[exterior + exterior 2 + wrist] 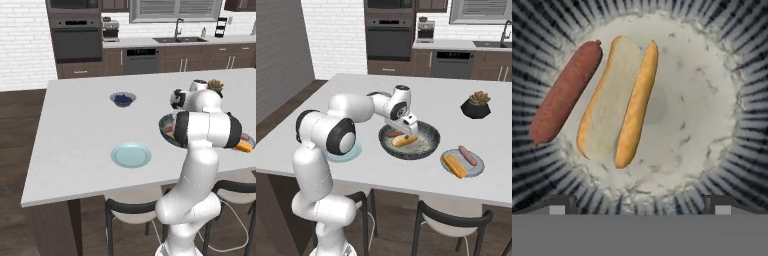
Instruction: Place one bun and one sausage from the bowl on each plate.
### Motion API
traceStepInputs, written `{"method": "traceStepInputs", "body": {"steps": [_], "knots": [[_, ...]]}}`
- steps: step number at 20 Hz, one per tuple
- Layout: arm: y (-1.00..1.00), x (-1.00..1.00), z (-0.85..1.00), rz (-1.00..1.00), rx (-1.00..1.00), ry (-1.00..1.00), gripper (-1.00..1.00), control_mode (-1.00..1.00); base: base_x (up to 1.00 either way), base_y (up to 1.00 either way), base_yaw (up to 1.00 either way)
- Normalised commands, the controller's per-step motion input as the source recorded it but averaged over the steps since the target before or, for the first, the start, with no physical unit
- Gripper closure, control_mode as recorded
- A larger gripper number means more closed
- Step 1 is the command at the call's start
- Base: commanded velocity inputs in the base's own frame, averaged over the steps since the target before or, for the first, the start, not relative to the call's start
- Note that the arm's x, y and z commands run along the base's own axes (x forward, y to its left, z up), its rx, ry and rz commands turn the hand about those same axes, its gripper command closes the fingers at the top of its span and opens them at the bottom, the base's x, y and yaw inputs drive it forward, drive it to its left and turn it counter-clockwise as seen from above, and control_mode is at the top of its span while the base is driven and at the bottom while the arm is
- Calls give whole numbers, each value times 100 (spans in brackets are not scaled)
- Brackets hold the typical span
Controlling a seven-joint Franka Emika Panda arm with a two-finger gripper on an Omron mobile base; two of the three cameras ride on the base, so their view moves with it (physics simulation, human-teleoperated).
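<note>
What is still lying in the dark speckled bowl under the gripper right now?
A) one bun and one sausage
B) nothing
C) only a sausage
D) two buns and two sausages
A: the hand view looks straight down into the bowl and shows one split bun with one red-brown sausage beside it; the other bun and sausage already lie on the grey plate.

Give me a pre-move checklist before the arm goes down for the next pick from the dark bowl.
1. Jaws spread wide, nothing between them: ok.
2. Gripper above the bowl: ok.
3. Bun and sausage left in the bowl, side by side: ok.
4. Grey plate already has its bun and sausage: ok.
5. Blue-green plate free to receive food: ok.
6. Jaws lined up over either piece: cannot tell.
</note>
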Motion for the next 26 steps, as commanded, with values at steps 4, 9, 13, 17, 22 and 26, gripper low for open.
{"method": "traceStepInputs", "body": {"steps": [4, 9, 13, 17, 22, 26], "knots": [[-21, 60, -34, 0, 2, 0, -100, -100, 0, 0, 0], [0, 51, -34, 0, 0, 0, -100, -100, 0, 0, 0], [0, 31, -32, 0, 0, 0, -100, -100, 0, 0, 0], [0, 5, -29, 0, 0, 0, -100, -100, 0, 0, 0], [0, 1, -21, 0, 0, 0, -100, -100, 0, 0, 0], [1, 2, -22, 0, 0, 0, -100, -100, 0, 0, 0]]}}
